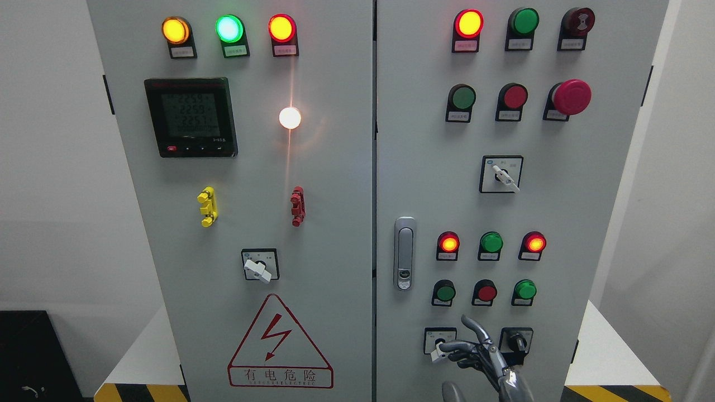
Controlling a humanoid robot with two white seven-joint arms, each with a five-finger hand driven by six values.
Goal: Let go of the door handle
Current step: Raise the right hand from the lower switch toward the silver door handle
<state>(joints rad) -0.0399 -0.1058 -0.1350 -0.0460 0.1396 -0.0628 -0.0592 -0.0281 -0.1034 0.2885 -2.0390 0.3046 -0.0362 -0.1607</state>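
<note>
The handle stands upright at the frame's centre-right, already free, up and left of the right robot hand, whose fingers are loosely spread and hold nothing.

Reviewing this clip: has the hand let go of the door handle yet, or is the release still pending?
The release looks done: the door handle on the cabinet's right door sits flush with nothing touching it, and both doors look closed. The right hand is well below it at the bottom edge, fingers relaxed and holding nothing, in front of the lower selector switches. At most, lowering the arm away is left. The left hand is not in view.
</note>
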